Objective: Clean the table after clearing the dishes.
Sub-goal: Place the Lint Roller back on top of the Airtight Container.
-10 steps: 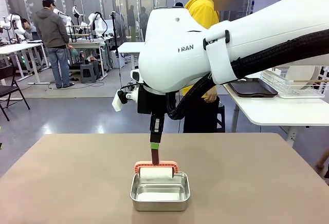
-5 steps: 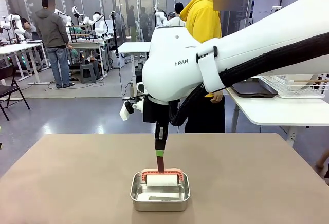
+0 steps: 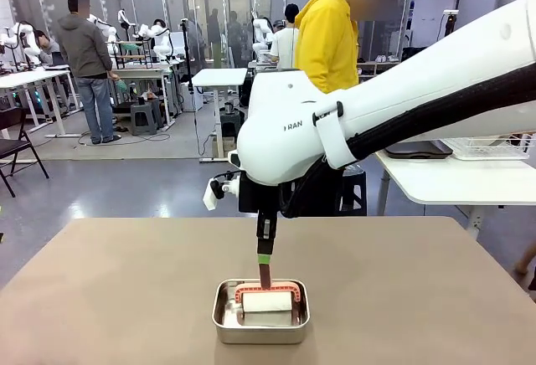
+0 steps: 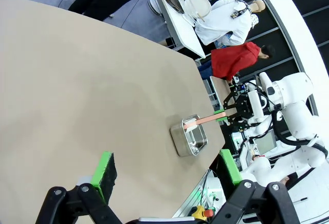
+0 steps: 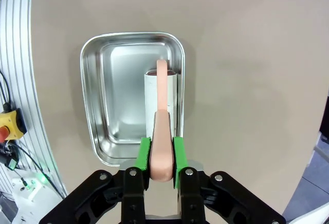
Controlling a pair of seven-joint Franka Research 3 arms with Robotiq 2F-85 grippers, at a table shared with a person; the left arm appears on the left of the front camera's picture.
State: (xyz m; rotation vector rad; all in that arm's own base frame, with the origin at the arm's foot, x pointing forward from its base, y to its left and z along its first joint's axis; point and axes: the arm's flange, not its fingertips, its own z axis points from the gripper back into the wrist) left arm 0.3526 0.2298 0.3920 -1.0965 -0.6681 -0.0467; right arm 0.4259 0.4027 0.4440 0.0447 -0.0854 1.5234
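Observation:
The brown table (image 3: 100, 298) carries a small steel pan (image 3: 260, 330) near its front middle. My right gripper (image 3: 265, 258) hangs straight above the pan, shut on the pink handle of a cleaning roller (image 3: 268, 300) whose white roll sits down inside it. In the right wrist view the green pads clamp the roller handle (image 5: 162, 131) and the roll lies along the right wall of the pan (image 5: 118, 90). My left gripper (image 4: 167, 167) is open with nothing between its fingers, high over the table, looking at the pan (image 4: 191, 141) from afar. A dark tray (image 3: 416, 149) lies on a white side table.
A person in a yellow top (image 3: 328, 38) stands behind the table's far edge. At the right, the white side table (image 3: 452, 182) also bears a wire rack (image 3: 490, 146). A round white plate (image 4: 198, 6) stands in the rack in the left wrist view.
My right arm has come down, lowering the roller from the pan's back rim into the pan. The person stepped slightly away behind the arm.

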